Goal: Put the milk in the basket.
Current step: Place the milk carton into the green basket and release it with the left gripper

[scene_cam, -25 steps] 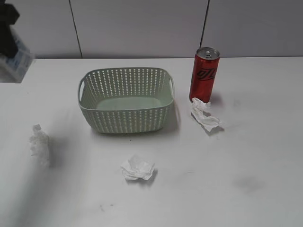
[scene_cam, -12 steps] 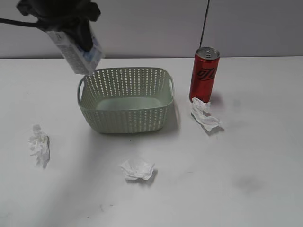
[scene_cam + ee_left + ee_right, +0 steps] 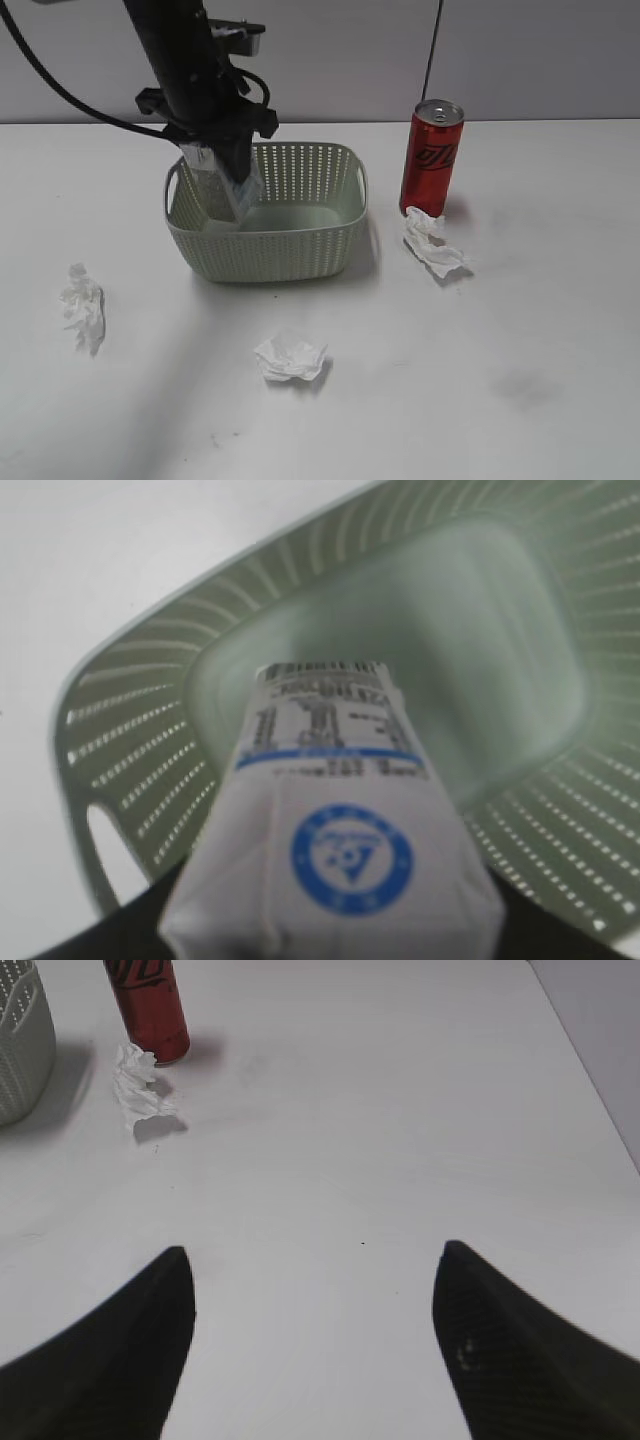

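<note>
exterior view: the left gripper (image 3: 222, 175) pinches the milk (image 3: 225, 195), tilted, inside the left end of the basket (image 3: 300, 250); a red can (image 3: 431, 157) stands right of it. left wrist view: the milk (image 3: 335, 850) hangs above the basket floor (image 3: 480, 670). right wrist view: the right gripper (image 3: 312, 1305) has its fingers spread over the bare table (image 3: 400, 1110).

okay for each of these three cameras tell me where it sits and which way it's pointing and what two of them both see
Exterior view: sits in front of the table, slanting down; shows the basket, the soda can, three crumpled tissues and the left arm lowering the milk.
Left wrist view: sits on the left arm, looking down past the milk into the basket; only a dark sliver of gripper shows.
Right wrist view: sits on the right arm, looking across the table between the open right gripper fingers.
Shared: exterior and right wrist views both show the soda can and the tissue beside it.
</note>
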Controlling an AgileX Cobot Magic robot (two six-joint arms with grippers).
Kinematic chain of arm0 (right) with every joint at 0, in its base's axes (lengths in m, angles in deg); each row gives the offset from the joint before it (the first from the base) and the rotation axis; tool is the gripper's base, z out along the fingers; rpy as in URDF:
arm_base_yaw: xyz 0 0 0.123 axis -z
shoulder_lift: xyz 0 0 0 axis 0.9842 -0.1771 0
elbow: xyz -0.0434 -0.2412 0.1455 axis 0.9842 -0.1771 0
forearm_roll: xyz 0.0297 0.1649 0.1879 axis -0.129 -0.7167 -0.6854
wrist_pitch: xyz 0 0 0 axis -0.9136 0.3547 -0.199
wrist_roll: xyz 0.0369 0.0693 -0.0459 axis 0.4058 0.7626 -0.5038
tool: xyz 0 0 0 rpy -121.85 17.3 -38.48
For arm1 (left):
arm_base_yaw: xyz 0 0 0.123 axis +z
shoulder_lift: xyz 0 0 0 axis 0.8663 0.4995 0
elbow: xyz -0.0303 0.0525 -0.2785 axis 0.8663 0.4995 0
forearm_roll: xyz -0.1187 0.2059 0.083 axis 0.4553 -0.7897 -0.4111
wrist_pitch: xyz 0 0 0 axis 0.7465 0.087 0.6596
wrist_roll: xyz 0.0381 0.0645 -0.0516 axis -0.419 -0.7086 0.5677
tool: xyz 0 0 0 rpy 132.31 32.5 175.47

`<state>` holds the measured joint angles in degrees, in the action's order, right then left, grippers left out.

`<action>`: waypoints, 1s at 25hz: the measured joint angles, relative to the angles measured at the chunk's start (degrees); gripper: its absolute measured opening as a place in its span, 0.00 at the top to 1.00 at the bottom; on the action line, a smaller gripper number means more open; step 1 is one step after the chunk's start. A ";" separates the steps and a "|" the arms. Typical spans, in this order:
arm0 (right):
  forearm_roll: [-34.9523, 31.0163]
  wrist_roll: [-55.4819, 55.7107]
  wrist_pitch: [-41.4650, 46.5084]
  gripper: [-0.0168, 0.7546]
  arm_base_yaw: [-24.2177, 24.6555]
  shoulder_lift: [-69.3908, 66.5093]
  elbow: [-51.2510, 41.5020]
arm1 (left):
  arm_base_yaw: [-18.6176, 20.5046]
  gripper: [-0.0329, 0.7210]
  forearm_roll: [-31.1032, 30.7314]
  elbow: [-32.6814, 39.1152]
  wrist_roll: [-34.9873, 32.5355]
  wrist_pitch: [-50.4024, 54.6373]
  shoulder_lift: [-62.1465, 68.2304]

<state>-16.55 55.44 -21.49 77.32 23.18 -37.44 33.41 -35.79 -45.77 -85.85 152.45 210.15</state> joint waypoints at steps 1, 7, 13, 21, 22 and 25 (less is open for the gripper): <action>0.00 0.00 0.00 0.22 0.00 0.00 0.00 | 0.00 0.52 -0.24 -0.06 0.00 0.00 1.04; 0.00 0.00 0.00 0.22 0.00 0.00 0.00 | 0.00 0.52 -0.59 -0.17 0.00 -1.05 5.74; 0.00 0.00 0.00 0.22 0.00 0.00 0.00 | 0.00 0.52 -0.64 -0.47 0.00 -1.25 7.04; 0.00 0.05 0.00 0.22 0.00 0.00 0.00 | 0.00 0.18 -0.49 -0.73 0.00 -1.30 7.04; 0.00 0.05 0.00 0.22 0.00 0.00 0.00 | 0.00 0.14 -0.49 -0.79 0.00 -1.30 7.04; 0.00 0.01 0.00 0.22 0.00 0.00 0.00 | 0.00 0.09 -0.49 -1.89 0.00 -0.77 7.04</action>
<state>-16.55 55.45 -21.49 77.32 23.18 -37.44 33.41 -36.29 -47.67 -85.85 151.68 217.19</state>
